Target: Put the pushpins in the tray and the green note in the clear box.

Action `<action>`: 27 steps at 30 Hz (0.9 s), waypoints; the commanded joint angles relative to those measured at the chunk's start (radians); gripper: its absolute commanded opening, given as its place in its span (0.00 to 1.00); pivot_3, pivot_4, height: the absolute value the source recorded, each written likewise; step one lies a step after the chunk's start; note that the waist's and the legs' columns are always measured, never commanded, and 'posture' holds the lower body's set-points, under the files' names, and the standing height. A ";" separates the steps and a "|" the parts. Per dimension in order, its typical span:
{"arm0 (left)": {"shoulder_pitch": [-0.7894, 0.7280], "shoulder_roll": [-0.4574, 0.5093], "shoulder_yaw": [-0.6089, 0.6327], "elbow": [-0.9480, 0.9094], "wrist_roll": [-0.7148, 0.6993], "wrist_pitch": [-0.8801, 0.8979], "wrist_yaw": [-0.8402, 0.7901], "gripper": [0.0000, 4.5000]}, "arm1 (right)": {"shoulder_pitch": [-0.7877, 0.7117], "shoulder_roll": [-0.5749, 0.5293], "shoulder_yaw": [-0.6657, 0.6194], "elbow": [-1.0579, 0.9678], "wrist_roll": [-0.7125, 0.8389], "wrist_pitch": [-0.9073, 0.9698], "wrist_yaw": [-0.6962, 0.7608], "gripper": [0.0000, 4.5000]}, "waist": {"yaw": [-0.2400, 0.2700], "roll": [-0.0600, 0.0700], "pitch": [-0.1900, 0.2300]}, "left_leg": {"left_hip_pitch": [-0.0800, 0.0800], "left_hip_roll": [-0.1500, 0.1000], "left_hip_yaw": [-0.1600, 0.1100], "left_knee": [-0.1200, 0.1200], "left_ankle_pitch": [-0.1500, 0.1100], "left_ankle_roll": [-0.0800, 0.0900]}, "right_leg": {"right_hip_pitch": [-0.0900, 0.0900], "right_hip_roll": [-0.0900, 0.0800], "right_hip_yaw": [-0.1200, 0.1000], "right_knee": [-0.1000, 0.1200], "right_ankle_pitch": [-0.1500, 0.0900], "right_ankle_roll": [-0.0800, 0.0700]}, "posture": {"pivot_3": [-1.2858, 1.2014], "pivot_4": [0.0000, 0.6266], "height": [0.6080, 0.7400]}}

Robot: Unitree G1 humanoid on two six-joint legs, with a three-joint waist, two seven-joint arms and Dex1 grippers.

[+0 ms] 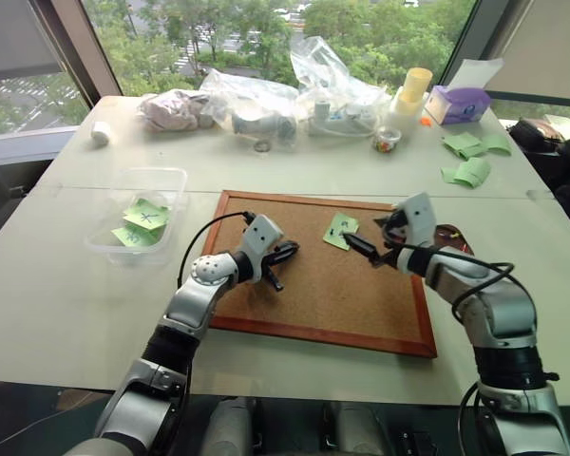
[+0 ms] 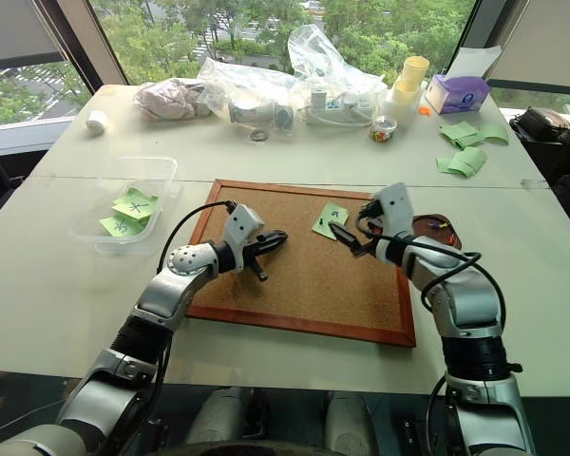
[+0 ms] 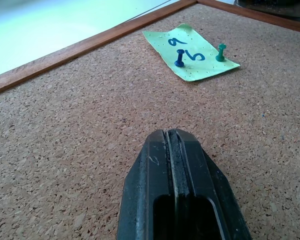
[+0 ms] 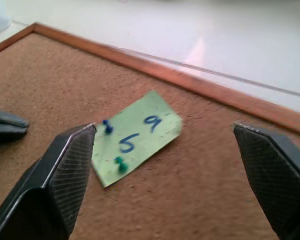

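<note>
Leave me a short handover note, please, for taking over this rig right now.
Left gripper: shut, empty, over the corkboard.
Right gripper: open, empty, aimed at the green note.
The note lies on the corkboard, held by a blue pushpin and a green pushpin.
Tray: just off the board's right edge, behind the right arm; contents unclear.
Clear box: left of the board, holding other green notes.
Left: pull both pins into the tray, move the note to the box.
</note>
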 commanded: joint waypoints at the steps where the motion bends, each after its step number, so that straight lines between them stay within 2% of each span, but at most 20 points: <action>1: 0.033 0.012 -0.014 0.020 0.027 0.027 0.011 0.00 | -0.004 0.018 0.036 0.025 -0.042 -0.085 0.006 1.00 | -0.001 0.000 0.000 | 0.000 0.000 0.000 0.000 0.000 0.000 | 0.000 0.000 0.000 0.000 0.000 0.000 | 0.52 0.24 1.00; 6: 0.052 0.023 -0.013 0.002 0.027 0.030 0.012 0.00 | -0.008 0.022 0.079 0.087 -0.088 -0.154 0.024 1.00 | -0.008 0.000 0.000 | 0.000 0.000 0.001 0.000 0.000 0.000 | -0.001 0.000 0.000 0.000 0.000 0.000 | 0.52 0.24 1.00; 9: 0.052 0.023 -0.012 0.002 0.030 0.029 0.016 0.00 | -0.009 0.027 0.087 0.123 -0.104 -0.179 0.031 0.83 | -0.013 0.000 0.000 | 0.000 0.000 0.001 0.000 0.000 0.000 | -0.001 0.001 0.000 0.000 0.000 0.000 | 0.52 0.24 1.00; 14: 0.050 0.023 -0.011 0.001 0.031 0.030 0.021 0.00 | 0.002 0.018 0.107 0.155 -0.143 -0.222 0.047 0.29 | -0.020 0.000 0.000 | 0.000 0.000 0.001 0.000 0.000 -0.001 | 0.000 0.001 0.000 0.000 0.000 0.000 | 0.52 0.24 1.00; 15: 0.051 0.023 -0.011 0.000 0.031 0.031 0.021 0.00 | 0.004 0.016 0.111 0.156 -0.151 -0.229 0.050 0.22 | -0.021 0.000 0.000 | 0.000 0.000 0.001 0.000 0.000 -0.001 | 0.000 0.001 0.000 0.000 0.000 0.000 | 0.52 0.24 1.00; 16: 0.052 0.023 -0.011 -0.001 0.031 0.031 0.022 0.00 | 0.005 0.016 0.112 0.155 -0.155 -0.231 0.051 0.04 | -0.021 0.000 0.000 | 0.001 0.000 0.001 0.000 0.000 -0.001 | 0.000 0.001 0.000 0.000 0.000 0.000 | 0.52 0.24 1.00; 17: 0.052 0.023 -0.010 -0.001 0.032 0.032 0.023 0.00 | 0.006 0.015 0.113 0.151 -0.161 -0.235 0.051 0.01 | -0.021 0.000 0.000 | 0.001 0.000 0.001 0.000 0.000 -0.001 | 0.000 0.001 0.000 0.000 0.000 0.000 | 0.52 0.24 1.00; 27: 0.054 0.020 -0.015 0.005 0.033 0.035 0.030 0.00 | -0.001 0.028 0.041 0.084 -0.136 -0.169 -0.002 0.01 | -0.020 0.000 0.000 | 0.001 0.000 0.000 0.000 0.000 -0.001 | 0.000 0.000 0.000 0.000 0.000 0.000 | 0.52 0.24 1.00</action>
